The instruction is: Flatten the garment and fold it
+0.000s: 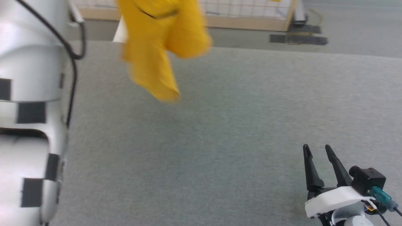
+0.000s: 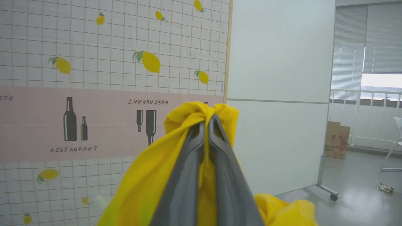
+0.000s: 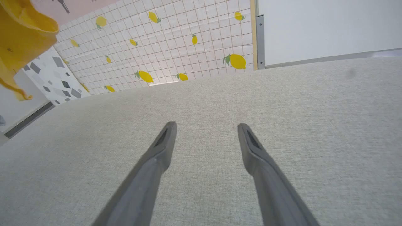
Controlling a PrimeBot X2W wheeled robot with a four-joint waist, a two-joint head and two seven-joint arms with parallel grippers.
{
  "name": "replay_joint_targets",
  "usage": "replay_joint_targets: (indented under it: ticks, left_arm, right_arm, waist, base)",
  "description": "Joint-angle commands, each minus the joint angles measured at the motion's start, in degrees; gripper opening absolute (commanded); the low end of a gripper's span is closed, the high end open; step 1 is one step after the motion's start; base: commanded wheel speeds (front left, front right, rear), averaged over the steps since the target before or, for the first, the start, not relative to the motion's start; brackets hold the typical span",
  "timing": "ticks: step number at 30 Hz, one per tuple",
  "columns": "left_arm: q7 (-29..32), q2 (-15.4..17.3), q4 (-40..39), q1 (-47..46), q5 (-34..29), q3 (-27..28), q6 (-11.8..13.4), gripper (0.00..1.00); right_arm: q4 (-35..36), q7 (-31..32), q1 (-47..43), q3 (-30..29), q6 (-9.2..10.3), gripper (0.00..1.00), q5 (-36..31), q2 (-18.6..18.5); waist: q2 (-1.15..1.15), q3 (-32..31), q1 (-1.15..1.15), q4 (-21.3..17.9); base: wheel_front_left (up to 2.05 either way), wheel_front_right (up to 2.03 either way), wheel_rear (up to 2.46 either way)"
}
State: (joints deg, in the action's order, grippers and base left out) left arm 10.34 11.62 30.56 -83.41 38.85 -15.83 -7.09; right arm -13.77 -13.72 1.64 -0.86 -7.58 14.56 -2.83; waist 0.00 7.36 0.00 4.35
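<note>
The mustard-yellow garment (image 1: 160, 47) hangs bunched in the air above the far left of the grey table (image 1: 220, 141), its lowest tip off the surface. In the left wrist view my left gripper (image 2: 206, 121) is shut on a gathered fold of the garment (image 2: 150, 185), which drapes around both fingers. My right gripper (image 1: 317, 149) is held above the table's near right, open, with nothing between its fingers (image 3: 163, 144). A yellow edge of the garment (image 3: 19, 40) shows at the upper left of the right wrist view.
My pale left arm (image 1: 31, 110) stands tall along the left edge of the head view. A lemon-patterned partition (image 2: 94, 62) and a white panel (image 2: 282, 78) stand beyond the table. A cardboard box (image 2: 337, 139) sits on the floor far off.
</note>
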Motion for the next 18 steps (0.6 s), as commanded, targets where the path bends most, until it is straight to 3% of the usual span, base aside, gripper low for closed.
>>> replay_joint_targets:
  ticks: [1, 7, 13, 18]
  left_arm:
    - [0.4, -0.9, 0.0, 1.2, 1.8, -1.1, -0.4, 0.0]
    - [3.6, -2.5, -0.8, 10.6, 5.6, -10.8, -0.4, 0.0]
    - [7.0, -5.3, 0.0, 25.7, 11.6, -19.8, -0.4, 0.0]
    - [10.7, -5.9, -0.2, 38.1, 14.3, -31.7, -0.4, 0.0]
  right_arm:
    - [-0.3, -0.5, 0.0, -0.4, 0.09, 1.0, 0.4, 0.0]
    - [-0.4, -0.9, -0.5, -1.7, 0.09, 1.0, -0.9, 0.0]
    - [-0.2, -0.9, -1.3, -2.5, 0.09, 1.0, -1.7, 0.0]
    - [0.1, -0.4, -1.4, -2.3, 0.09, 1.0, -2.2, 0.0]
  waist:
    - [0.0, -2.2, 0.0, -3.5]
    - [0.0, -1.9, 0.0, -4.5]
    - [0.0, -2.0, 0.0, -4.5]
    - [0.0, -1.4, 0.0, -4.8]
  base:
    - [0.0, 0.0, 0.0]
    - [0.0, 0.0, 0.0]
    - [0.0, 0.0, 0.0]
    - [0.0, 0.0, 0.0]
